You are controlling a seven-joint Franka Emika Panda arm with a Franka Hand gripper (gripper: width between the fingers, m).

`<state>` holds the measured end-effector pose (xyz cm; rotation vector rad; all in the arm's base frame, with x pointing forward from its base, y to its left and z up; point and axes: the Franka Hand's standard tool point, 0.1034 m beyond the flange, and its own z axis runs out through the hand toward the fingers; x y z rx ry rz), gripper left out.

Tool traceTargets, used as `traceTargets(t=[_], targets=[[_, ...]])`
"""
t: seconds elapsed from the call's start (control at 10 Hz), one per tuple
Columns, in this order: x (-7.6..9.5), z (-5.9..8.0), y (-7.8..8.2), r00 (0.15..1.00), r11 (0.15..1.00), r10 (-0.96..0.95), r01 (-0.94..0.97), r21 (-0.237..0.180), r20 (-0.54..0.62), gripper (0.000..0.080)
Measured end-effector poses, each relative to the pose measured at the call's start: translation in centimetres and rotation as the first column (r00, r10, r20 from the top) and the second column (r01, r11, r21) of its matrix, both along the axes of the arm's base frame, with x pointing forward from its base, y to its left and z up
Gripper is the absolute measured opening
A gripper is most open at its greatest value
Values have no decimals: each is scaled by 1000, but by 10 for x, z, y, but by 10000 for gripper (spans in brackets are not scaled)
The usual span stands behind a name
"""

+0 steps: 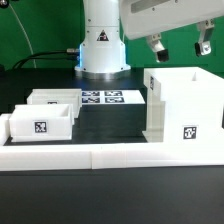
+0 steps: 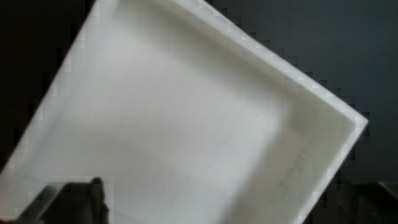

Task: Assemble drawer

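The large white boxy shell [image 1: 186,100] stands at the exterior view's right, open side up, with a square tag on its front. Two small white trays sit at the left: one at the front [image 1: 40,122] with a tag, one behind it [image 1: 55,99]. My gripper [image 1: 180,48] hangs just above the shell's open top, fingers spread wide and holding nothing. In the wrist view the shell's pale inside [image 2: 178,110] fills the picture, seen at a slant. My gripper [image 2: 222,205] is above it, with one dark finger [image 2: 71,200] at each bottom corner of the picture.
The marker board [image 1: 101,98] lies flat between the trays and the shell. A low white border wall [image 1: 110,152] runs along the front. The robot's white base [image 1: 102,45] stands behind the marker board.
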<state>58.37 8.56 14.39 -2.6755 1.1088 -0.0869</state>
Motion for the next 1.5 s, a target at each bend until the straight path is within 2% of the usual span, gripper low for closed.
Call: traceTargets(t=[0.1,0.3,0.5,0.7,0.9,1.1,1.2,1.5], targets=[[0,3,-6,990,989,139,-138,-49,18,649],[-2,4,-27,945,943,323,-318,-103,46,649],[-6,-4,-76,854,848,517,-502,-170,56,649],[-8,-12,-106,765,756,643,-624,-198,45,649],[-7,-11,-100,746,737,664,-644,-205,43,649],[-8,-13,-101,746,736,665,-646,-204,40,649],[-10,-21,-107,729,718,684,-665,-206,27,649],[-34,-43,-137,747,727,665,-651,-218,-16,649]])
